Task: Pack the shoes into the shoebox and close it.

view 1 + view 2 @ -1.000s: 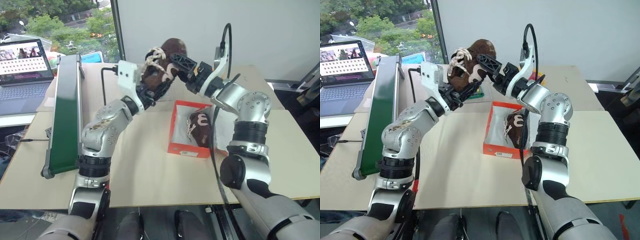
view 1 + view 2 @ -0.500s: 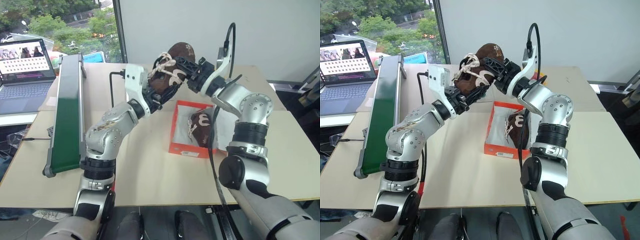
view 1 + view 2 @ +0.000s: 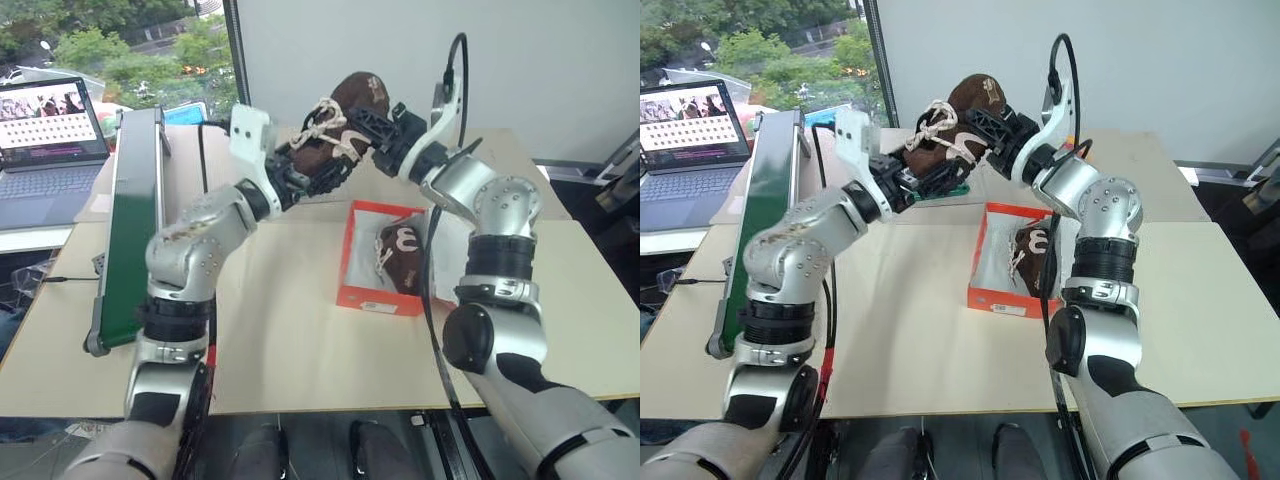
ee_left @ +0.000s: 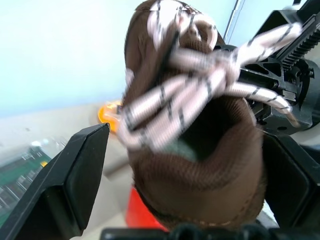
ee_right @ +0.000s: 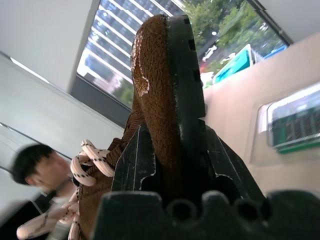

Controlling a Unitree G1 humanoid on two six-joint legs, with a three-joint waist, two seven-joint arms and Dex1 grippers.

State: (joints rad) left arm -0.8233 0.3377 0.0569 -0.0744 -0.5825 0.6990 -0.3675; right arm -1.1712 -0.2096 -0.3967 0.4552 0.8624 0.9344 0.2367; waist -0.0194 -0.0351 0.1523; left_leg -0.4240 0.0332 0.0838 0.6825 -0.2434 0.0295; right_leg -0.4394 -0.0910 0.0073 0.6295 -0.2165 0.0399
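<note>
No wording, brand or number could be read anywhere. The shoebox [image 3: 352, 270] carried a white end label [image 3: 375, 306] whose print was too small to make out. The shoe in the box [image 3: 402, 256] bore a white side marking shaped roughly like an "m", not clearly a letter. The raised shoe [image 3: 958, 120] had small white marks near its upper end [image 3: 990, 88] that stayed unreadable. The laptop [image 3: 50, 122] screen showed rows of tiny dark marks, none of them legible.

The right arm hides part of the boxed shoe [image 3: 400, 255]; the shoebox [image 3: 352, 262] lid is only partly seen.
</note>
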